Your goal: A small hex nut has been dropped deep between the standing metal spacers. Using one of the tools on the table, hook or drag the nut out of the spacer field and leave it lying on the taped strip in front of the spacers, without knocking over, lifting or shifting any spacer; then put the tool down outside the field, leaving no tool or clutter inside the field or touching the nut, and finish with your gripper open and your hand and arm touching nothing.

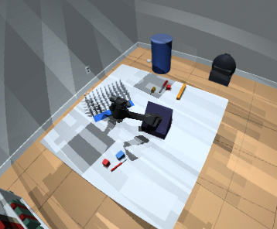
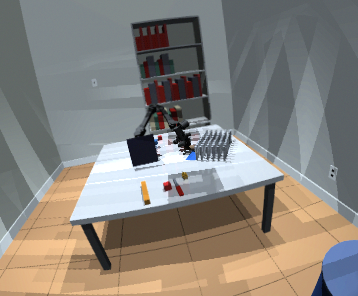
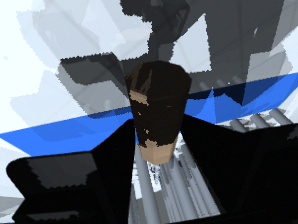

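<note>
My gripper point(image 1: 117, 105) point(image 2: 184, 143) point(image 3: 156, 120) is shut on a tool with a thick brown handle point(image 3: 157, 107), held low at the front edge of the spacer field. The standing grey metal spacers point(image 1: 103, 96) point(image 2: 214, 144) point(image 3: 260, 121) form a dense upright grid just beyond the gripper. The blue taped strip point(image 1: 100, 116) point(image 2: 191, 156) point(image 3: 60, 132) lies in front of the spacers, under the gripper. The tool's working end is hidden by the handle and fingers. The hex nut is not visible in any view.
A dark navy box point(image 1: 161, 116) point(image 2: 143, 150) stands by the arm's base. A red block point(image 1: 106, 162), a blue block point(image 1: 120, 155) and a thin red tool point(image 1: 117, 166) lie near the front. An orange bar point(image 1: 181, 91) point(image 2: 145, 192) and a red-handled tool point(image 1: 163, 86) lie at the far side.
</note>
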Action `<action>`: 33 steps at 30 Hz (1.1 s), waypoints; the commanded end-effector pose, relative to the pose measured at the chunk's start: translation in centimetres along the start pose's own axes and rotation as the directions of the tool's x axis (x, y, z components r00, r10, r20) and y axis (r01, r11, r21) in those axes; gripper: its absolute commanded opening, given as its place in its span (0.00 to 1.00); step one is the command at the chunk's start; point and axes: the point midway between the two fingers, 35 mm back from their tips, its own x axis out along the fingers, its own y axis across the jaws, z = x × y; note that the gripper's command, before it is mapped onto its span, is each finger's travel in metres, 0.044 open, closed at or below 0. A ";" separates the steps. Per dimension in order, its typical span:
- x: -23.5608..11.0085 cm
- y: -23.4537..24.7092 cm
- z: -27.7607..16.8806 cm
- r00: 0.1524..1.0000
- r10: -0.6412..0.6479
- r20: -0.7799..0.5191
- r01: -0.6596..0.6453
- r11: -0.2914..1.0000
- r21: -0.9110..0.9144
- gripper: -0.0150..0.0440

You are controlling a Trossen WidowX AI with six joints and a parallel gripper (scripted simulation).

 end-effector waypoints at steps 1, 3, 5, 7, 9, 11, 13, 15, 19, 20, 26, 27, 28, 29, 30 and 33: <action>0.0 -0.3 -0.5 1.000 -0.008 -0.004 0.008 1.000 -0.008 0.25; 0.1 -0.3 -0.6 1.000 -0.008 -0.004 0.008 1.000 -0.008 0.25; 0.1 -0.3 -0.7 1.000 -0.008 -0.004 0.008 1.000 -0.008 0.25; 0.2 -0.2 -0.8 1.000 -0.008 -0.004 0.008 1.000 -0.008 0.25; 0.2 -0.2 -0.9 1.000 -0.008 -0.004 0.008 1.000 -0.009 0.25; 0.3 -0.2 -1.0 1.000 -0.008 -0.004 0.008 1.000 -0.009 0.25; 0.3 -0.2 -1.1 1.000 -0.008 -0.004 0.008 1.000 -0.009 0.25; 0.4 -0.2 -1.2 1.000 -0.008 -0.004 0.008 1.000 -0.009 0.25; 0.5 -0.2 -1.5 1.000 -0.008 -0.004 0.008 1.000 -0.009 0.25; 0.5 -0.2 -1.5 1.000 -0.008 -0.004 0.008 1.000 -0.009 0.25; 0.6 -0.2 -1.8 1.000 -0.008 -0.005 0.008 1.000 -0.009 0.25; 0.6 -0.2 -1.9 1.000 -0.008 -0.005 0.008 1.000 -0.009 0.25; 0.7 -0.2 -1.9 1.000 -0.008 -0.005 0.008 1.000 -0.009 0.25; 0.7 -0.2 -2.0 1.000 -0.008 -0.005 0.008 1.000 -0.009 0.25; 0.7 -0.2 -2.1 1.000 -0.008 -0.005 0.008 1.000 -0.010 0.25; 0.8 -0.2 -2.2 1.000 -0.008 -0.005 0.008 1.000 -0.010 0.25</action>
